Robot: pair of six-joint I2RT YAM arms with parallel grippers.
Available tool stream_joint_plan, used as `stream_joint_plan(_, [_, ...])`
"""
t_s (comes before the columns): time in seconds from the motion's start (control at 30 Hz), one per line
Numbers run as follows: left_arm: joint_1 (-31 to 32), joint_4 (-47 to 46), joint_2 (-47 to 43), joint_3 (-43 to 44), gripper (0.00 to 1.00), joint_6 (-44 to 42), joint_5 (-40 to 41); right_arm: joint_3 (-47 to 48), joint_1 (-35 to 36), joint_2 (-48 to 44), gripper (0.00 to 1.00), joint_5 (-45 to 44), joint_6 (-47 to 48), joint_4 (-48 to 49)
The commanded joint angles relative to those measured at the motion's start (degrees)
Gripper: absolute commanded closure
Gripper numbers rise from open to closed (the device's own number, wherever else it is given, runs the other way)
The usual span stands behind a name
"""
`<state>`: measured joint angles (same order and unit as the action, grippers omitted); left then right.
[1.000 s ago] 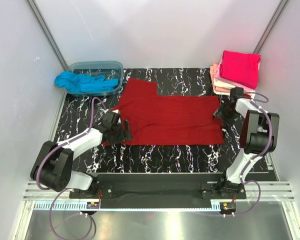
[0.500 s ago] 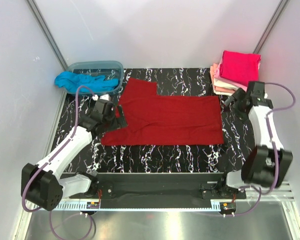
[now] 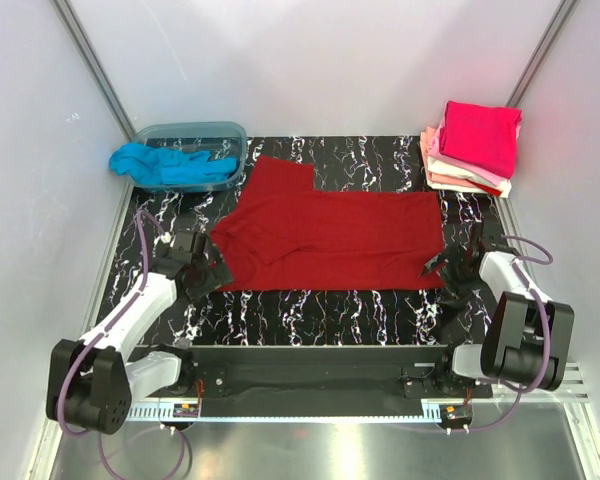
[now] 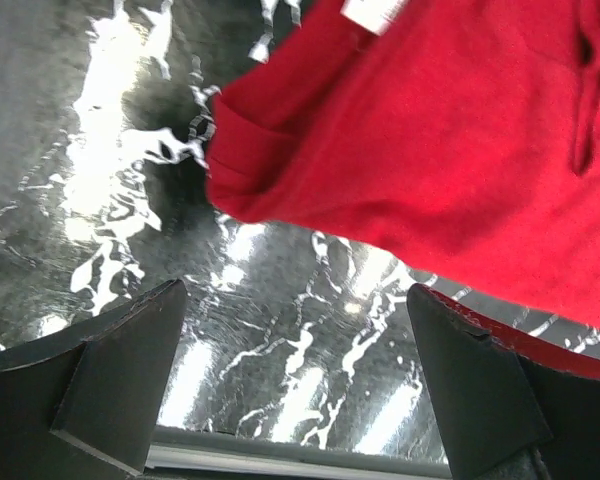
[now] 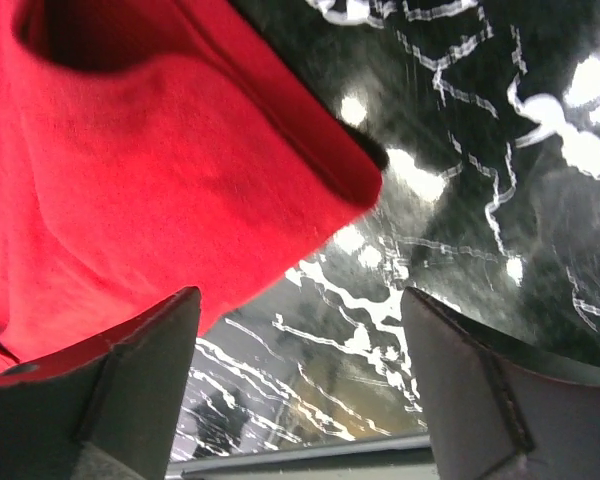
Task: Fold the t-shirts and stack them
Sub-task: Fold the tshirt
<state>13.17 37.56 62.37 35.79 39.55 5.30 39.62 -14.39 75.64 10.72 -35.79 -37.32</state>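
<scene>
Dark red t-shirt (image 3: 330,235) lies spread flat mid-table (image 3: 320,312), one sleeve pointing toward the tub (image 3: 193,129). Left gripper (image 3: 212,272) sits low at its near-left corner, jaws spread wide with nothing between them. Right gripper (image 3: 447,268) is the same at the near-right corner: spread, empty, hem just ahead of its fingers. I expect the cloth to be light and limp with zero stiffness, so it will sag, drag and bunch rather than hinge. The glossy tabletop probably lets it slide if pushed. Best hold is a pinch right on the two near corners, fingertips down to the table. The right corner looks doubled, so grab every layer or the fold skews. Lift both sides evenly. Folded stack (image 3: 475,145) waits far right, and a turquoise shirt (image 3: 165,165) hangs over the tub.
</scene>
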Motion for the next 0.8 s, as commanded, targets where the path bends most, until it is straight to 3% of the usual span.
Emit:
stream_joint_plan(0.0, [-1.4, -5.1, 0.9, -0.3, 0.01, 0.7, -0.8, 0.5, -0.7, 2.6, 0.14, 1.3, -1.4, 5.1])
stream_joint_plan(0.17, [-2.8, -8.7, 4.8, -1.2, 0.01, 0.5, -0.6, 0.0, -1.0, 7.1, 0.26, 1.6, -1.9, 8.7])
stream_joint_plan(0.23, [-3.1, -9.5, 5.7, -1.9, 0.03, 0.5, -0.4, 0.2, -1.1, 7.9, 0.35, 1.2, -1.9, 9.7])
stream_joint_plan(0.27, [-3.2, -10.4, 5.8, -2.0, 0.04, 0.5, -0.3, 0.5, -1.2, 8.6, 0.50, 1.1, -1.7, 10.1])
stream_joint_plan(0.37, [-3.7, -11.7, 6.6, -2.6, 0.12, 0.4, -0.5, 0.5, -1.3, 8.3, 0.80, -0.1, -1.2, 9.8])
stream_joint_plan(0.4, [-3.8, -12.0, 6.9, -2.4, 0.15, 0.4, -0.6, 0.4, -1.3, 8.0, 0.83, -0.6, -1.0, 9.7])
stream_joint_plan(0.5, [-3.9, -13.1, 8.4, -1.3, 0.34, -0.5, -0.9, 0.2, -1.3, 6.7, 0.96, -1.0, -0.4, 9.3])
stream_joint_plan(0.53, [-3.9, -13.2, 9.3, -1.0, 0.47, -1.0, -1.0, 0.1, -1.3, 6.5, 0.99, -0.9, -0.2, 9.1])
stream_joint_plan(0.77, [-3.9, -11.4, 7.0, 2.0, 0.81, -2.5, 3.8, 2.4, -1.3, 3.2, 1.00, 1.1, -0.2, 5.9])
